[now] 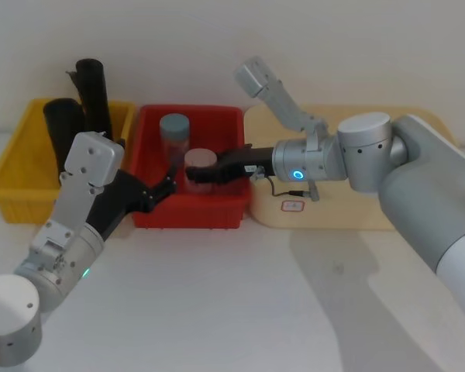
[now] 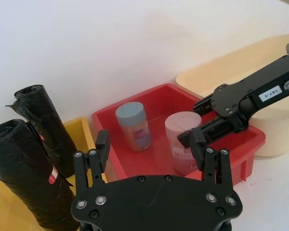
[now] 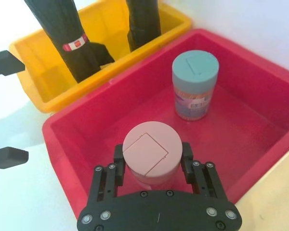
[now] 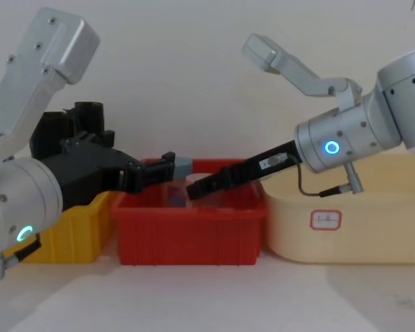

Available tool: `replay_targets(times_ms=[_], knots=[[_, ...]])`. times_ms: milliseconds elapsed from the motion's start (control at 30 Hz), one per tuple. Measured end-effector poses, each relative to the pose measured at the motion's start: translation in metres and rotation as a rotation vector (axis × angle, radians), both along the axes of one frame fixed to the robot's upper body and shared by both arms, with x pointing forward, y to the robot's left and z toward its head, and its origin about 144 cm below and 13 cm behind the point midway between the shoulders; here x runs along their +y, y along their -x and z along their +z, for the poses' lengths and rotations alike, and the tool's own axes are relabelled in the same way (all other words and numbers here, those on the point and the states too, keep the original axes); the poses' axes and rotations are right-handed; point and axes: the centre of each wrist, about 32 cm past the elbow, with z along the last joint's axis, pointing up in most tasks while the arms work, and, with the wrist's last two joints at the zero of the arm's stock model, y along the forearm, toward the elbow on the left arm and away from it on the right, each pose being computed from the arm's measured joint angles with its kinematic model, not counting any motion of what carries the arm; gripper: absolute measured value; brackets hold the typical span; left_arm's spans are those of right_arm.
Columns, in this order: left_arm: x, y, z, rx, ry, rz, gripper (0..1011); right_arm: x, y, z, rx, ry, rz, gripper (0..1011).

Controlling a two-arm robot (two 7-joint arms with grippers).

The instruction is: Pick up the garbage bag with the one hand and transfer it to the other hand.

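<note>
One left pincer (image 1: 164, 188) gapes at red bin (image 1: 194, 111) rim; right pincer (image 1: 195, 175) straddles pink jar (image 1: 201, 160), grip unclear.

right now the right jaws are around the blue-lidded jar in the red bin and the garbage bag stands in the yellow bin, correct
Not quite: the jaws of the right gripper are around the pink-lidded jar; the blue-lidded jar stands apart in the red bin, as the right wrist view shows. The garbage bag does stand in the yellow bin.
</note>
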Motion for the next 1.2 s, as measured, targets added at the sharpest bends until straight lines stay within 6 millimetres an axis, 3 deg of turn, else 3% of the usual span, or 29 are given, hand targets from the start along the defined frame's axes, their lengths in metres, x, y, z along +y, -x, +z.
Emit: replay_targets(times_ms=[467,1200], knots=[[0.0,0.0,0.0,0.0,0.0,0.0,1000,-0.022,0.019,0.017,-0.126,-0.105,-0.05,664],[0.0,0.0,0.0,0.0,0.0,0.0,1000,-0.091,0.067,0.059,-0.377,-0.232,-0.321,664]])
